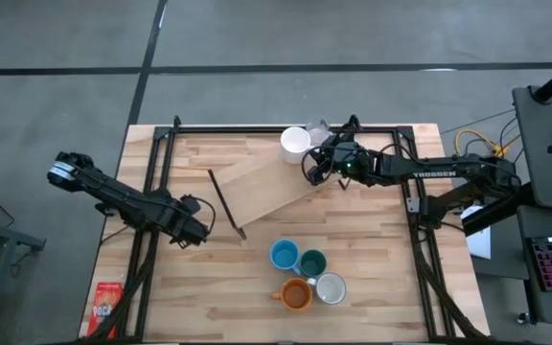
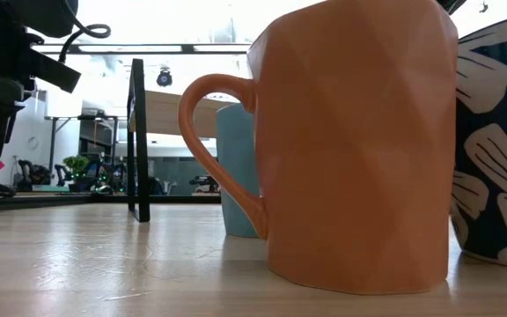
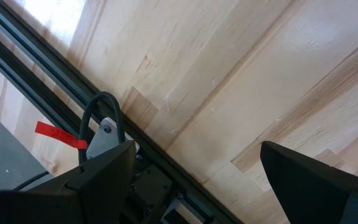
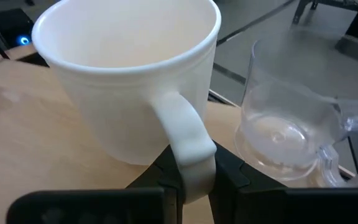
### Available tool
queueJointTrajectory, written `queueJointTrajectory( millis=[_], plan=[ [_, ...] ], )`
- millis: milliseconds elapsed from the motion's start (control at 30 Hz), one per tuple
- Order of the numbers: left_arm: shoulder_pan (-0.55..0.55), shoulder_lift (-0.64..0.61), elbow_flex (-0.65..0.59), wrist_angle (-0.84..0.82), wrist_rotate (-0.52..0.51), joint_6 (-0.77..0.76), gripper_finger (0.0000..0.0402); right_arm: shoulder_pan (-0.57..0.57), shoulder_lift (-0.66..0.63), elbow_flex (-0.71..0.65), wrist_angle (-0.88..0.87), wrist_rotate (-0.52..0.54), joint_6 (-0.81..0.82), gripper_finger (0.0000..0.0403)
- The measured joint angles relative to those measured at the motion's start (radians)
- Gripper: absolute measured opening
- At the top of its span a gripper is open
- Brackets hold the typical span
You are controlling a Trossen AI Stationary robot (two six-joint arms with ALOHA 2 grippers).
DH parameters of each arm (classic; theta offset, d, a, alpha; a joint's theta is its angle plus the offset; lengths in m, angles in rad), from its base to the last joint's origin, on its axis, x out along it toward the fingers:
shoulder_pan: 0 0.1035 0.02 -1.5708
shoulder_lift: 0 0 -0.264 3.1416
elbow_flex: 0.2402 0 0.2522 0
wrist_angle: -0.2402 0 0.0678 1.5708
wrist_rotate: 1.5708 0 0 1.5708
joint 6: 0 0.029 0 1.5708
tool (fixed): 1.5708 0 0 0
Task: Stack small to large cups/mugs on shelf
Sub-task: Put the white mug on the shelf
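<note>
Mugs: 4 clustered (image 1: 303, 275); 1 white mug (image 1: 295, 141) in R gripper (image 4: 191, 171) jaws by handle; L gripper (image 3: 194, 180) jaws open.

Orange mug (image 2: 359, 150) hiding the cluster, floral mug (image 2: 495, 150) cropped

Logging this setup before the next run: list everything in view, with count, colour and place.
white mug: one, white, far edge of the shelf, handle pinched in the right gripper
clear glass: one, transparent, beside the white mug
shelf: one, light wood, lying at an angle on the table's far half
mugs near the front: four, light blue, dark teal, orange, pale grey-white, clustered together
red packet: one, front left corner
table: one, light wood
left gripper: jaws open, empty, over the table's left side
right gripper: jaws shut on the white mug's handle
</note>
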Motion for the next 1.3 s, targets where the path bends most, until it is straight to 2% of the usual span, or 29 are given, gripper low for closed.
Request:
queueJointTrajectory(
  millis=[1000, 1300],
  plan=[
    [0.000, 0.000, 0.000, 0.000, 0.000, -0.002, 0.0331, -0.002, 0.000, -0.006, -0.037, 0.054, 0.023, 0.0036],
    [0.000, 0.000, 0.000, 0.000, 0.000, -0.002, 0.0331, -0.002, 0.000, -0.006, -0.040, 0.101, 0.023, 0.0036]
  ],
)
